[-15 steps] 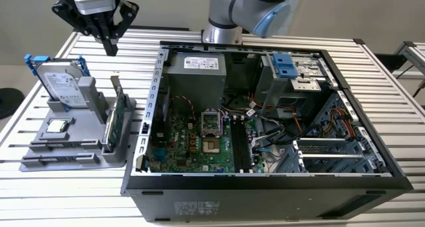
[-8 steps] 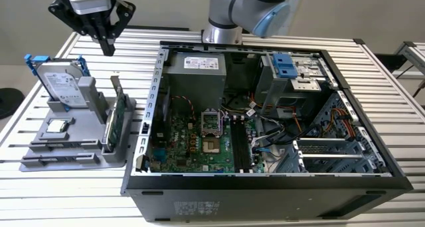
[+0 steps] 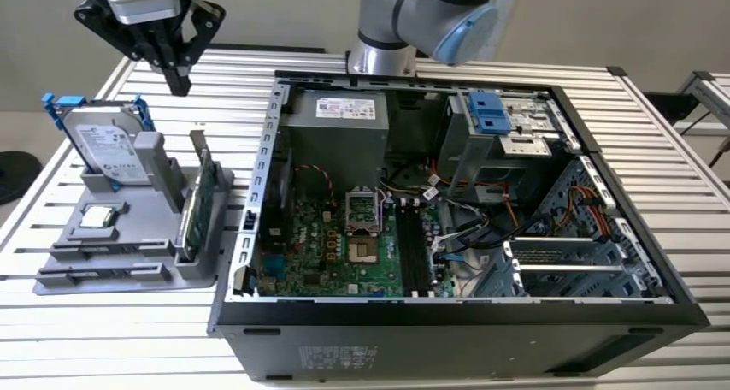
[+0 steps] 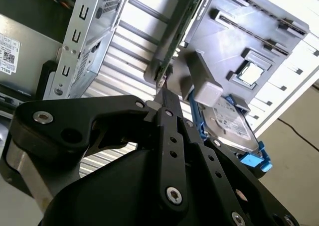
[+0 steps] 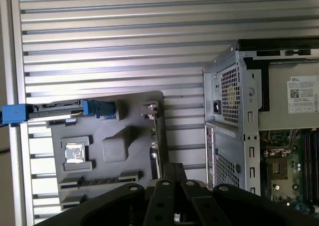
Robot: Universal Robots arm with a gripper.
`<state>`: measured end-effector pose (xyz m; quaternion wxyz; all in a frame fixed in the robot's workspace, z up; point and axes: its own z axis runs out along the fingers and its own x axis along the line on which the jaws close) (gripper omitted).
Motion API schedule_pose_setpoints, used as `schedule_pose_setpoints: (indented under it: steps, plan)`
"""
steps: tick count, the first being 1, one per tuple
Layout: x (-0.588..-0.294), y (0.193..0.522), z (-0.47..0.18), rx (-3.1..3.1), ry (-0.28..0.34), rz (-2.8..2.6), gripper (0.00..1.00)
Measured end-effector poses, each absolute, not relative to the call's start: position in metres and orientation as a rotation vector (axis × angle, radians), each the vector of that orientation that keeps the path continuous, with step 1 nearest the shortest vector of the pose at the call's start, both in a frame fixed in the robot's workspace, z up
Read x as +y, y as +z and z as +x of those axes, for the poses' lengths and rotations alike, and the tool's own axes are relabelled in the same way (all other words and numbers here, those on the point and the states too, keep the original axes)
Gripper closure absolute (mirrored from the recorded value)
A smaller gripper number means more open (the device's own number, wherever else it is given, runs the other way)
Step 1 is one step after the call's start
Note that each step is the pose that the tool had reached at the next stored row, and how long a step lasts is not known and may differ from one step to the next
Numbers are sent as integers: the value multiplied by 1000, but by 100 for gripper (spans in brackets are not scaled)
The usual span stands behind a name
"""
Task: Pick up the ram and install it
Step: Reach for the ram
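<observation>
Tool [image 4: 163,97]: fingers are being held together with nothing clamped between them; it is being hung above the slatted surface [image 3: 114,339], near the hard drive [image 3: 111,146].
Ram [image 3: 412,251]: is being shown as a slim dark stick standing in the motherboard [image 3: 325,257] slots, well apart from the tool.
Grey holder [image 3: 120,236]: is being rested on the surface, at the exterior view's left of the open computer case [image 3: 456,326].
Hard drive: is being propped upright in the holder.
Green card [image 3: 197,206]: is being kept on edge in the holder, on the case side.
</observation>
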<state>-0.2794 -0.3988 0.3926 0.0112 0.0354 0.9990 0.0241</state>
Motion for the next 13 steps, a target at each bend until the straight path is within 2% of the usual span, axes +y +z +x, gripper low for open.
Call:
schedule_pose_setpoints:
  steps: [13]
  plan:
    - [-399,393,-291,3116,75,110,100]
